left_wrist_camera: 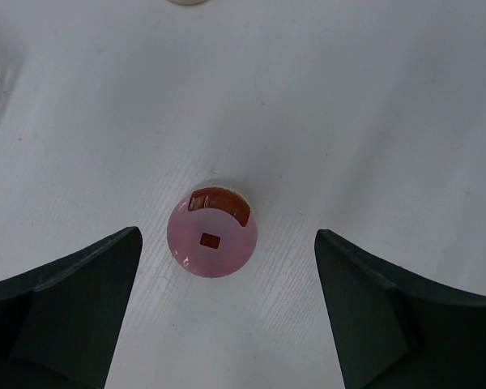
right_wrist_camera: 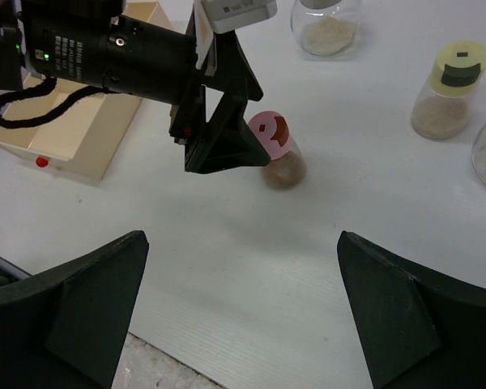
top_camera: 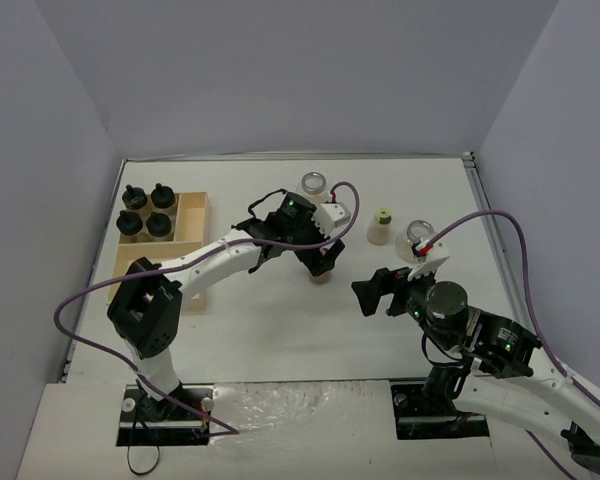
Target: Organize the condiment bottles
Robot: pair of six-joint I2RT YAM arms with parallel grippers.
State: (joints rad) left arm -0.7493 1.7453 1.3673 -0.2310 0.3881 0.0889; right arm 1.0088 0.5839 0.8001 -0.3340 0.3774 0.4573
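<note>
Mid-bench: small clear jar with pink cap and tan contents [right_wrist_camera: 279, 158] stands on white bench [top_camera: 280, 330]. Left pincer [left_wrist_camera: 227, 237] directly above, fingers wide apart, no contact. Right pincer [right_wrist_camera: 241, 243] apart, empty, nearer right edge.

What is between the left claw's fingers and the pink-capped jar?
Only bare white table on either side: the left wrist view shows the pink-capped jar inside the open left claw, touching neither of its fingers.
</note>
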